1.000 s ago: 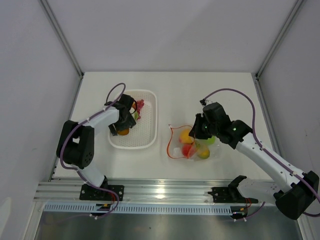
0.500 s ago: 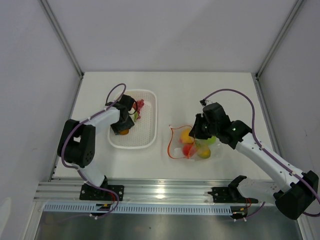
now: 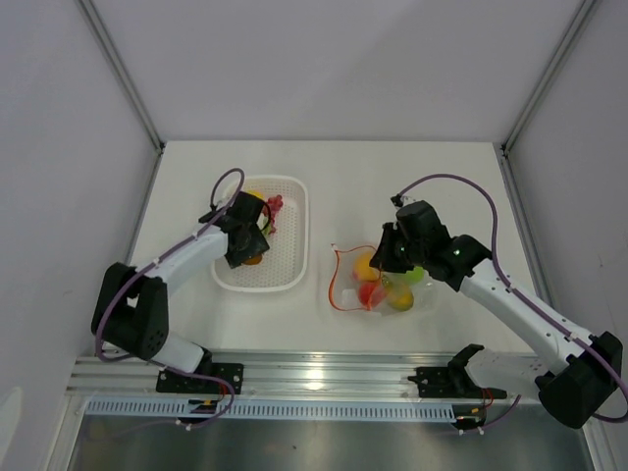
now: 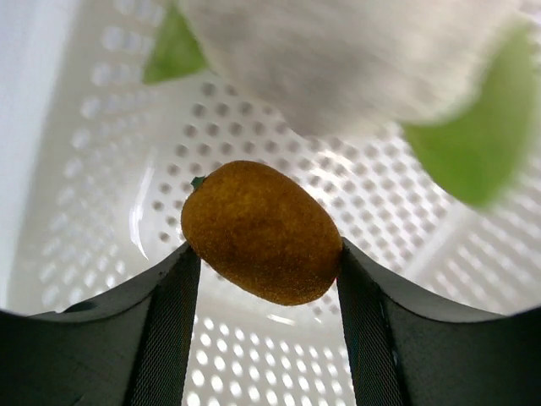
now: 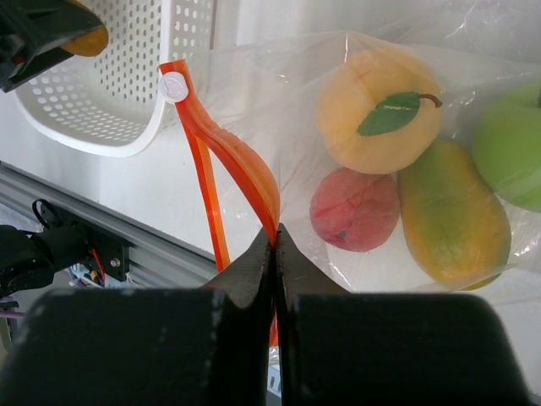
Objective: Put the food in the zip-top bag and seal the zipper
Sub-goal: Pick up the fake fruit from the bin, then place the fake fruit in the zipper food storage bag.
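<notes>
Now you are working both arms on separate halves of the job. Your right claw point(image 5: 275, 245) is clamping fully closed on the zipper point(image 5: 237, 161), pinching the orange-red strip between its tips at the mouth of the bag point(image 5: 279, 93). Judging from the way the strip is bowing into a loop, that hold is propping the mouth open and pinning the pouch so more food can go in. The bag is lying on the table to the right of the basket point(image 3: 289, 211). It is already carrying a yellow fruit point(image 5: 372, 110), a peach point(image 5: 353, 209), a mango point(image 5: 452, 216) and an apple point(image 5: 511, 148), all crowding together deep inside, away from the strip. Your left claw point(image 4: 266, 254) is reaching down into the basket with its jaws standing partly apart, just as wide as the orange fruit point(image 4: 262, 233) between them. Both fingers are pressing against its sides, so it is looking like a firm grip, though you cannot tell whether the fruit is lifting off the basket floor yet. A cauliflower point(image 4: 355, 59) is lying just beyond it, blurred, in the same basket. The zipper is standing unsealed, and closing it is likely waiting on the last of the food.
</notes>
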`<state>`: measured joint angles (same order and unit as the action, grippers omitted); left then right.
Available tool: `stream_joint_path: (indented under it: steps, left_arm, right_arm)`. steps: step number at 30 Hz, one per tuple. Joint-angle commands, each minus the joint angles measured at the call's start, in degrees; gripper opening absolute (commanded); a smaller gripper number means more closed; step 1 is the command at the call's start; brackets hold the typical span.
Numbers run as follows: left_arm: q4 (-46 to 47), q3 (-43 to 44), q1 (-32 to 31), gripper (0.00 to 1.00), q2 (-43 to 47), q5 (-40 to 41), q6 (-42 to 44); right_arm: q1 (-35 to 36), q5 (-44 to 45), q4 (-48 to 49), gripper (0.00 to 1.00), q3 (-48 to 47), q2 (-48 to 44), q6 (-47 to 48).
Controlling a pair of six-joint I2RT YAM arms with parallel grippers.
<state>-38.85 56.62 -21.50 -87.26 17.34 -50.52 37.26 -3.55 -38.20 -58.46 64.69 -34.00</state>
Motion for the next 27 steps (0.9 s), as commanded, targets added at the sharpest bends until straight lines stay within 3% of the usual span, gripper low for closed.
stream_joint_path:
  steps: [1,6,11,13,20,27]
  left_arm:
    - [-0.1,0.2,-3.7,0.01,7.9,-2.2,-0.2]
    - [3.7,-0.3,-10.7,0.00,20.3,-7.8,3.7]
    - [11.1,-0.4,-15.8,0.01,25.8,-19.3,4.4]
    - [14.0,-1.9,-16.6,0.00,26.0,-25.4,3.7]
    - [27.8,-6.3,-21.7,0.01,20.7,-34.8,0.0]
    - [32.0,-5.0,-25.4,0.01,15.6,-35.6,-1.2]
  right_arm:
    - [-0.3,-0.2,1.7,0.00,-0.4,0.5,0.3]
    - [-0.3,-0.1,1.8,0.00,-0.7,1.2,0.5]
    - [-0.3,-0.4,2.2,0.00,-1.5,1.9,0.3]
    - [-0.3,-1.1,2.3,0.00,-1.9,2.2,0.1]
    - [-0.3,-3.7,2.5,0.00,-3.8,2.0,-0.9]
    - [-0.3,-5.3,2.3,0.00,-4.6,0.8,-1.8]
